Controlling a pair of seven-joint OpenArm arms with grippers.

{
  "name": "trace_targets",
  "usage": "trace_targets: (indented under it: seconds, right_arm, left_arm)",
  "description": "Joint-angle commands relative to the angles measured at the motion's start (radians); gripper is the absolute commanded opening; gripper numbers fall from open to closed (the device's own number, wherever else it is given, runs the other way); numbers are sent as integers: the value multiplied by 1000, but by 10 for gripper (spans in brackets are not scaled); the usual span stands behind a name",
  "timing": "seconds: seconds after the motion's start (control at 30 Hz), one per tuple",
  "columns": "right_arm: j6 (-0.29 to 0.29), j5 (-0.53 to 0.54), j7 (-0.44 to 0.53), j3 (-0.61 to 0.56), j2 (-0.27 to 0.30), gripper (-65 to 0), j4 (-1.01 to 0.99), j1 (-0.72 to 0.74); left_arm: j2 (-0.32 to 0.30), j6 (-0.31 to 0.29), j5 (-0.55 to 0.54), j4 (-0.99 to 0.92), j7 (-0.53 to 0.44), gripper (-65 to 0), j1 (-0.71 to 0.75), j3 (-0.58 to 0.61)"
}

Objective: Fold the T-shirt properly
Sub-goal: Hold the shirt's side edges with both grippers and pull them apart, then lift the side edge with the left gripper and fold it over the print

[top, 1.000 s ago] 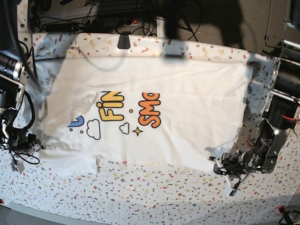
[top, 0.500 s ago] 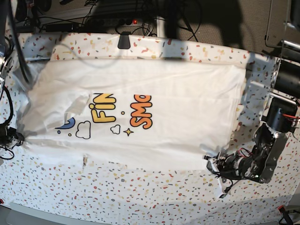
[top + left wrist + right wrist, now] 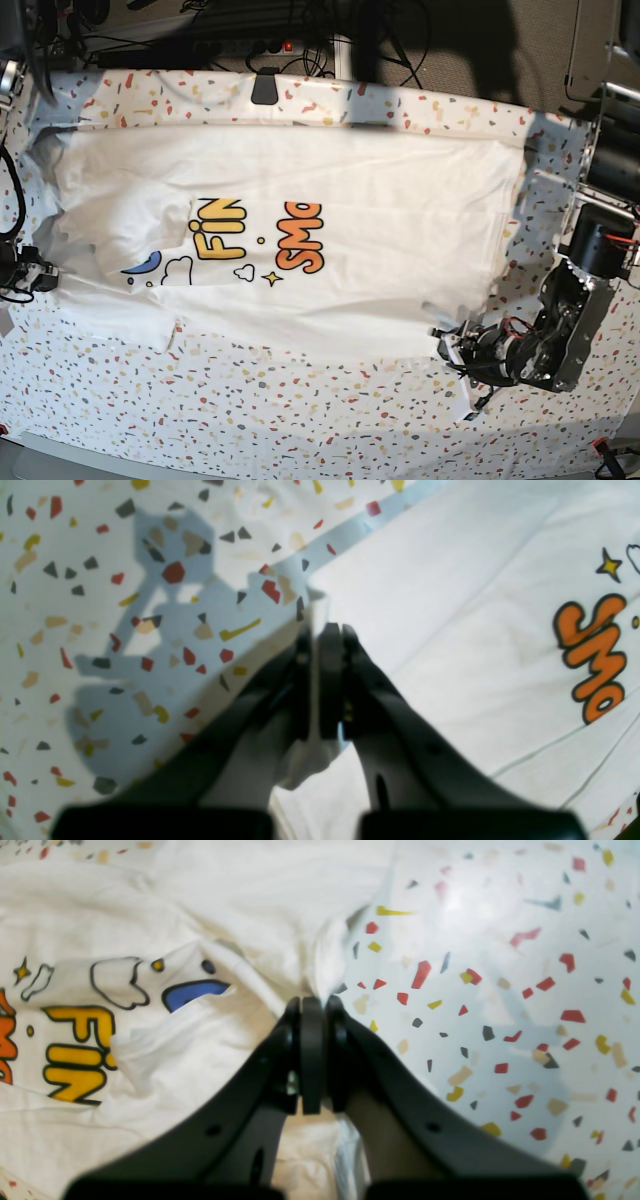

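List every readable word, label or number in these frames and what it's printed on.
"FIN" in yellow, on the T-shirt; anything after it is covered by a fold.
"SMO" in orange, on the same T-shirt; the top of the word is cut off by a fold.
A blue letter shape beside the yellow word is mostly hidden under folded cloth, unreadable.
No other text is legible anywhere.

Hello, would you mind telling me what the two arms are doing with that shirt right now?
Both arms are working on the T-shirt, which lies spread print-up on the speckled table cover. The left gripper is shut on cloth at one corner of the shirt, and the right gripper is shut on cloth at the opposite end, near the blue lettering. One sleeve area is rumpled over the print, and no neat fold shows yet.
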Motion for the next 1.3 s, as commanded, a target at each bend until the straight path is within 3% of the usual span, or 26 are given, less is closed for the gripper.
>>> trace_targets:
  seconds: [0.0, 0.07, 0.23, 0.37, 0.77, 0.9, 1.1, 1.27]
  right_arm:
    - [5, 18, 16, 7, 27, -650, 27, 19]
    - [5, 24, 16, 7, 28, -650, 42, 3]
    - [5, 24, 18, 7, 28, -650, 45, -14]
    - [5, 40, 23, 7, 27, -650, 58, -14]
    - [5, 53, -9, 8, 28, -650, 315, -191]
    - [5, 53, -8, 16, 27, -650, 352, -230]
    - [5, 53, -18, 121, 28, -650, 370, -235]
    - [5, 50, -100, 195, 28, -650, 370, -236]
  left_arm:
    - [-8, 1, -7, 28, -19, -650, -39, -8]
    - [-25, 1, 0, 70, -19, -650, -25, -8]
    - [-84, 92, 103, 272, 2, -650, 60, -8]
    - [-124, 123, 162, 443, 23, -650, 156, -8]
    - [-184, 272, 435, 763, 90, -650, 335, -8]
    - [-201, 289, 495, 878, 122, -650, 386, -8]
    - [-204, 333, 618, 978, 148, -650, 474, -8]
    - [-203, 372, 720, 1007, 187, -650, 514, -8]
